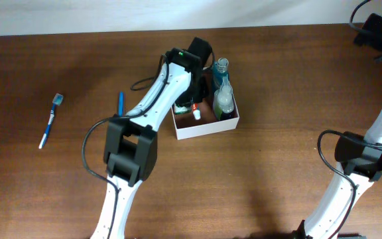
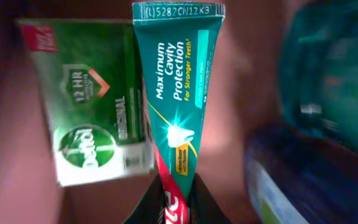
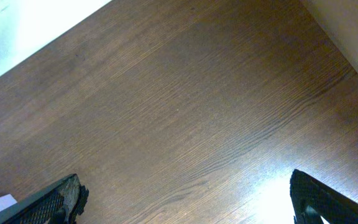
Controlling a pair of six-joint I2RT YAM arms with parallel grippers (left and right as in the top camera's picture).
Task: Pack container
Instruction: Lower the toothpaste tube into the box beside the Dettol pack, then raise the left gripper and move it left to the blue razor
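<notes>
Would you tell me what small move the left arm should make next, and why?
Probably open the left fingers: they are shut on the toothpaste tube, which already appears down inside the container beside the green soap box.

toothpaste point(image 2: 173, 106), bottles point(image 1: 223, 99) crowd container point(image 1: 207, 130), table point(image 1: 297, 86) around open

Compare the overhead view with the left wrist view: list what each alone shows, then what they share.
Overhead only: the toothbrush and a thin blue stick lying on the table, plus the right arm. Left wrist only: the left gripper shut on a toothpaste tube, beside a green soap box, with readable print on both. Both: the container and the blue bottle in it.
</notes>
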